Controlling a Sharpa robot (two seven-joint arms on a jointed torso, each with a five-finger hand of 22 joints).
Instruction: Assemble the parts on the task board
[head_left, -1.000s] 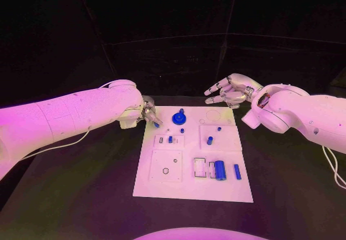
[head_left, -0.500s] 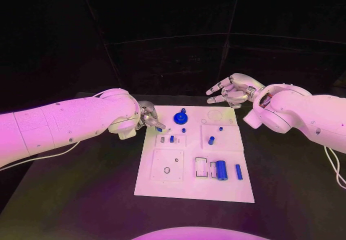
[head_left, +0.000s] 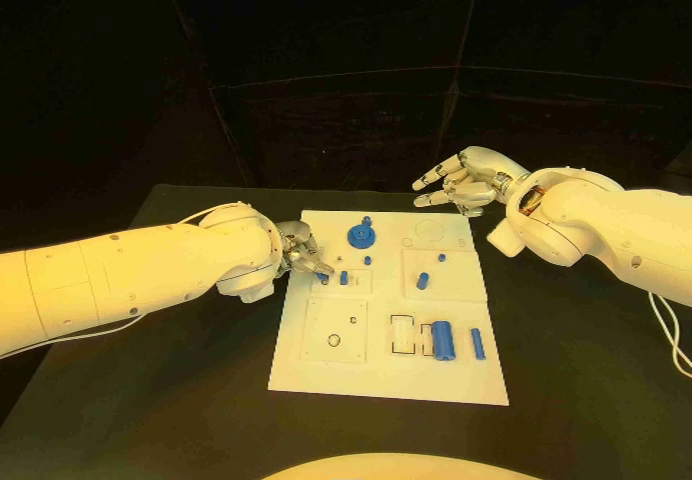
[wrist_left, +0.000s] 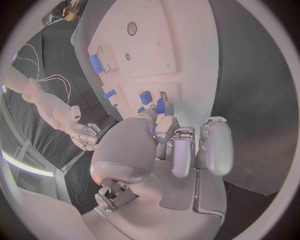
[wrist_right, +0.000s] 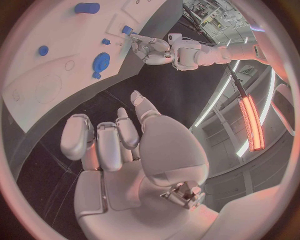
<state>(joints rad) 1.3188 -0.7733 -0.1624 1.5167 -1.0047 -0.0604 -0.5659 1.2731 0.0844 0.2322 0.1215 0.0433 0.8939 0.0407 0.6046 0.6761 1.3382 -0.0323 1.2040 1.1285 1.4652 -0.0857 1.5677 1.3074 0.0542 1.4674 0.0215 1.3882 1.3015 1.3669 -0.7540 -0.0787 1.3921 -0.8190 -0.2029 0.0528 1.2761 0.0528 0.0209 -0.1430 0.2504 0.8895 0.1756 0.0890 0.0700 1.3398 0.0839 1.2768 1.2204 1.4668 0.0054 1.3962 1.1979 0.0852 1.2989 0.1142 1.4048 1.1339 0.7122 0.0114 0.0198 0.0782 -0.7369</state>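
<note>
The white task board (head_left: 387, 375) lies in the middle of the black table. My left hand (head_left: 304, 256) hovers at the board's far left edge, its fingertips close together over the small block with one little blue peg (head_left: 343, 277). In the left wrist view a small blue part (wrist_left: 154, 129) sits pinched between the fingertips (wrist_left: 164, 124). My right hand (head_left: 459, 183) hangs above the board's far right corner, fingers apart and holding nothing. A blue round part (head_left: 359, 237) stands near the far edge.
On the board also lie a blue cylinder (head_left: 443, 341), a thin blue bar (head_left: 475, 343) and a short blue peg (head_left: 420, 281). A cable (head_left: 668, 330) trails from the right arm. The right wrist view shows the board (wrist_right: 56, 75) and my left hand (wrist_right: 153, 50).
My left hand has moved a little nearer along the board's left edge, carrying the small blue part toward the block with the peg. The right hand has stayed where it was.
</note>
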